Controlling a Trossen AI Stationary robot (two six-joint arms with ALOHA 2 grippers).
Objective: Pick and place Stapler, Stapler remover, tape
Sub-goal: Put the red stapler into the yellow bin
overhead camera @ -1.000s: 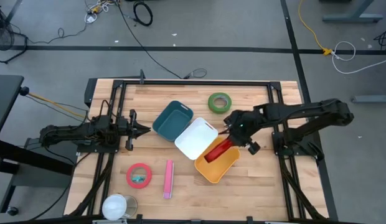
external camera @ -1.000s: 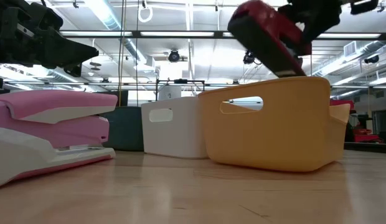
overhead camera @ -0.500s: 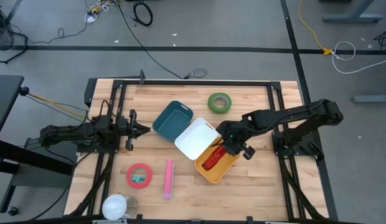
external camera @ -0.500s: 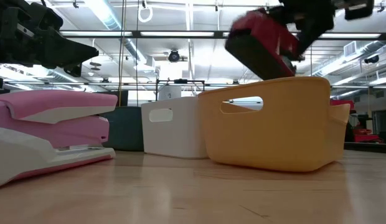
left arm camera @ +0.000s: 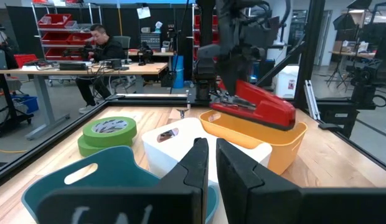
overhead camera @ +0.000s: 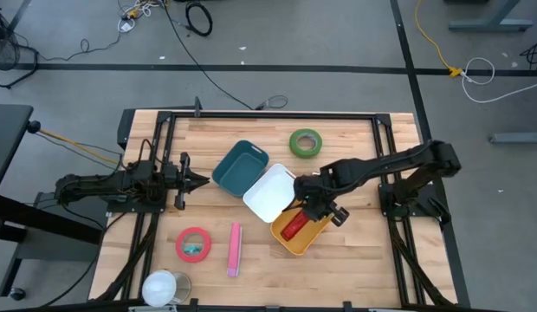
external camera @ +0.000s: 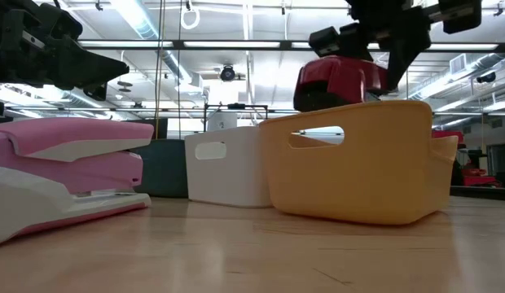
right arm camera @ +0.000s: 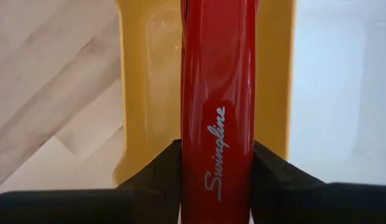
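Observation:
A red stapler (overhead camera: 295, 226) hangs in my right gripper (overhead camera: 313, 204), over the yellow bin (overhead camera: 313, 236). The low view shows the stapler (external camera: 338, 80) just above that bin's rim (external camera: 350, 114). A pink stapler (overhead camera: 235, 250) lies flat near the table's near edge, beside a red tape roll (overhead camera: 193, 244). A green tape roll (overhead camera: 306, 143) lies flat toward the far edge. My left gripper (overhead camera: 197, 180) waits shut at the table's left, pointing at the teal bin (overhead camera: 240, 167). My right gripper pinches the red stapler's body (right arm camera: 216, 134) between its two fingers (right arm camera: 168, 171), one on each long side. It comes from above, slanting, with the stapler running forward away from it. The stapler is lifted, its front end (overhead camera: 290, 230) still above the yellow bin's rim.
A white bin (overhead camera: 273, 192) stands between the teal bin and the yellow one, all three close together mid-table. A white round object (overhead camera: 164, 288) sits at the near left corner. Bare wood (overhead camera: 364, 251) lies right of the yellow bin. A person sits at a desk (left arm camera: 99, 46) beyond the table.
My right gripper has moved down and toward the table's left and near edge, over the yellow bin. The red stapler, steeply tilted high above the bin a second ago, has dropped close to rim height, lies closer to level, and hovers just above the bin.

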